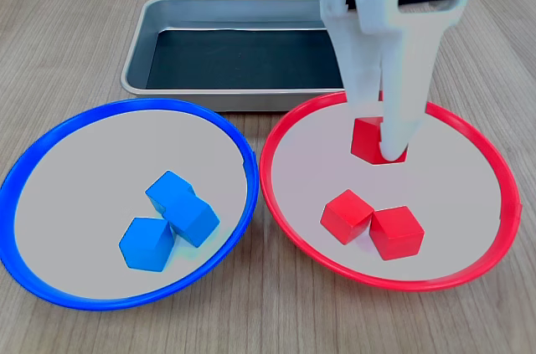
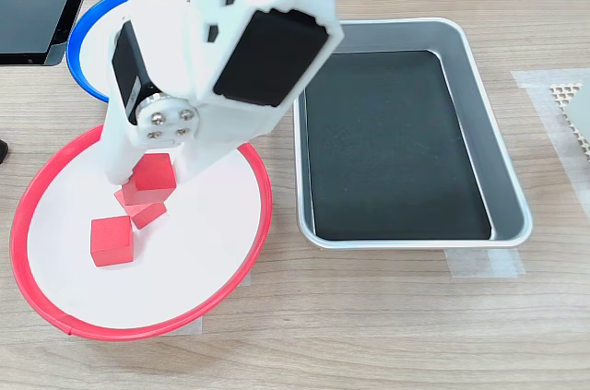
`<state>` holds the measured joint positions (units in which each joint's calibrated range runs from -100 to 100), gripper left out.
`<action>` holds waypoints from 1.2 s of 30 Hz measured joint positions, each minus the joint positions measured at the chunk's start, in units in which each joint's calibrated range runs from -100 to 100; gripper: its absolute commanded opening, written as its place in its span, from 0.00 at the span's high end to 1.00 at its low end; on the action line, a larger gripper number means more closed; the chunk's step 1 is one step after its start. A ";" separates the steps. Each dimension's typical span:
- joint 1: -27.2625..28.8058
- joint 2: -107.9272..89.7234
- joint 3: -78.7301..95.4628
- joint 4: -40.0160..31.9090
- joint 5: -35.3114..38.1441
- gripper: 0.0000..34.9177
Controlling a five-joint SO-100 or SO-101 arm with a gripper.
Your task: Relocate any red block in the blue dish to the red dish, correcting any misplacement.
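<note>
gripper: above the red dish, fingers either side of the red block. Jaws look narrow, roughly block-width; it's clamped on the block.
red block: held in the air above the dish. Looks well off the dish floor; no contact w/ floor. In the second exterior view it sits between the white fingers at.
other reds: 2 more red cubes toward the front of the same dish, touching each other, a bit apart from the gripped one in the first exterior view.
blue dish: holds only 3 blue cubes, touching. No red seen in it, though the arm hides part of it in the second exterior view.
step, my read: release/set-down of the block in the red dish.
how to do well: get the block flat on the floor before opening; open just enough to clear the sides; lift straight up so the fingers don't drag it or knock the pair in front.
risk: dish floor slopes, so a block dropped from height could tumble toward the other two.
</note>
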<state>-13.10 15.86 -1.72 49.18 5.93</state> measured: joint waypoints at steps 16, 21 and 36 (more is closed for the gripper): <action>-1.42 4.86 1.09 -2.28 0.78 0.99; -1.50 6.91 0.73 -2.53 0.88 0.99; -0.44 9.46 -2.72 -2.53 0.88 0.58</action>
<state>-13.54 25.32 -4.45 46.66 6.81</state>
